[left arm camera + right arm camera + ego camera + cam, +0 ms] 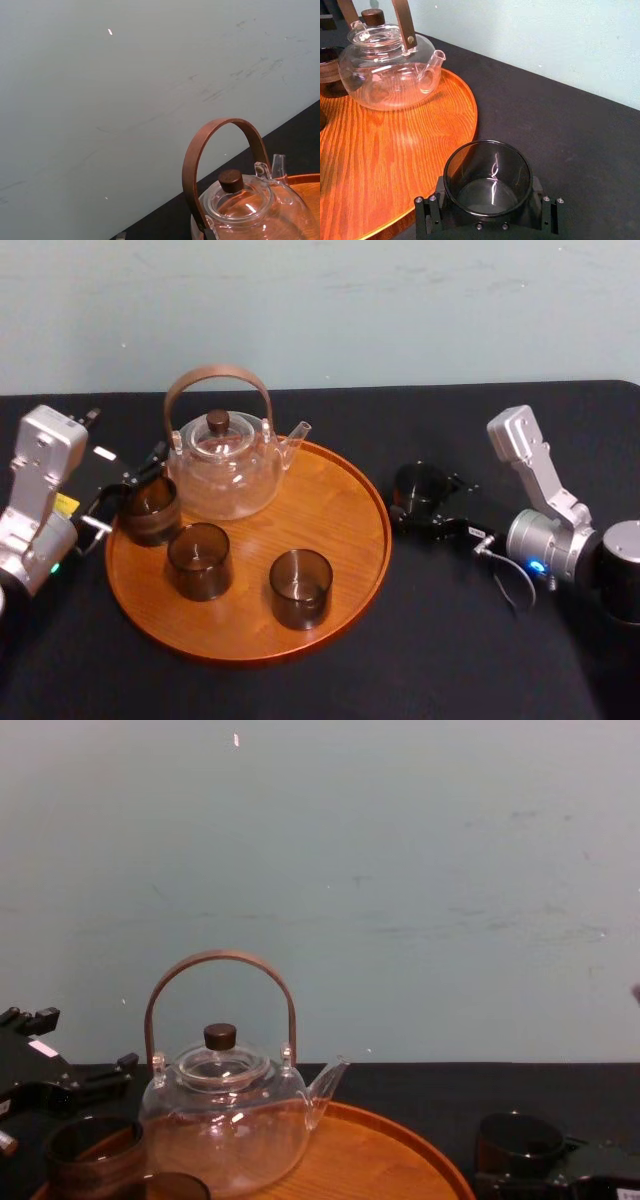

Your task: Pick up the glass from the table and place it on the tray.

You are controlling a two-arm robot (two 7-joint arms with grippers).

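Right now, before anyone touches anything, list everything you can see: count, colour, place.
table: 1, black cloth, under everything.
tray: 1, orange-brown, mid-table.
teapot: 1, clear with brown handle, tray's far side.
tray glasses: 3, smoky brown; two on the tray's near half, one at its left rim.
glass: 1, smoky dark, right of tray, off it.
left gripper: 1, black, by the left-rim glass.
right gripper: 1, black, open around glass.
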